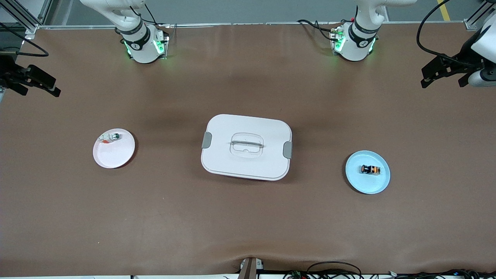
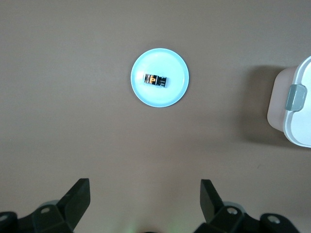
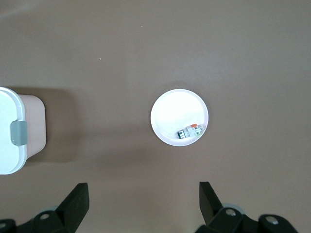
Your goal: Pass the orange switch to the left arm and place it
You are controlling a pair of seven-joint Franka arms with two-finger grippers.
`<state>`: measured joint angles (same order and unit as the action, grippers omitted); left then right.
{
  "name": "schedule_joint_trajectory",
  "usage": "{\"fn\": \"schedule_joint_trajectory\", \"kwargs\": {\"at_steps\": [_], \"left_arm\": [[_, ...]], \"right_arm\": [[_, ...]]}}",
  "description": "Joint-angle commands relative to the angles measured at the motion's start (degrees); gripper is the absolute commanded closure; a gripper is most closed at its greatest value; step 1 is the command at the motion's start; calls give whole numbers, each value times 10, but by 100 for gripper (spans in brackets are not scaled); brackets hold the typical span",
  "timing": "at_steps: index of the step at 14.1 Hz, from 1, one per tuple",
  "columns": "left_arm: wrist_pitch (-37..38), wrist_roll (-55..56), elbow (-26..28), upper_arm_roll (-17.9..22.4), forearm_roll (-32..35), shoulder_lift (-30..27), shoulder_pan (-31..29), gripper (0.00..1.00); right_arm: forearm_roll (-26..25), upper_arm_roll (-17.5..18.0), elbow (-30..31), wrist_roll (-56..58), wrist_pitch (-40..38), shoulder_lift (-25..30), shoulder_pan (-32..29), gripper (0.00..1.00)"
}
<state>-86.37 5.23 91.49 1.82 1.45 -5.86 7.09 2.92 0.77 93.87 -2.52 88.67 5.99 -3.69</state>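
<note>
The orange switch [image 1: 370, 169] lies on its side on a white plate toward the right arm's end of the table. It also shows in the right wrist view on that plate [image 2: 160, 99]. The white box [image 1: 246, 146] stands shut in the middle of the table. My left gripper [image 1: 441, 79] is open and empty, high over the table's edge at its own end, apart from the plate; its own view shows it wide open [image 2: 144, 184]. My right gripper [image 1: 42, 92] is open and empty, high over the other end [image 3: 143, 187].
A light blue plate toward the left arm's end holds a small black-and-orange part, also in the left wrist view. The box's clipped ends show in both wrist views [image 2: 299, 111] [image 3: 9, 131]. Brown tabletop lies between the plates and the box.
</note>
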Motion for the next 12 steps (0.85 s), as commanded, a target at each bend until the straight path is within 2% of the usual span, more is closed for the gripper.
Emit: {"fn": "schedule_joint_trajectory", "kwargs": {"at_steps": [1,12], "left_arm": [[4,2,-12,4,-2,5,5,0],[4,1,-12,5,-4,5,3,0]], "right_arm": [[-5,3,16,0,5,17,-6,0],[-3,7,16,-1,3,16,-1,0]]}}
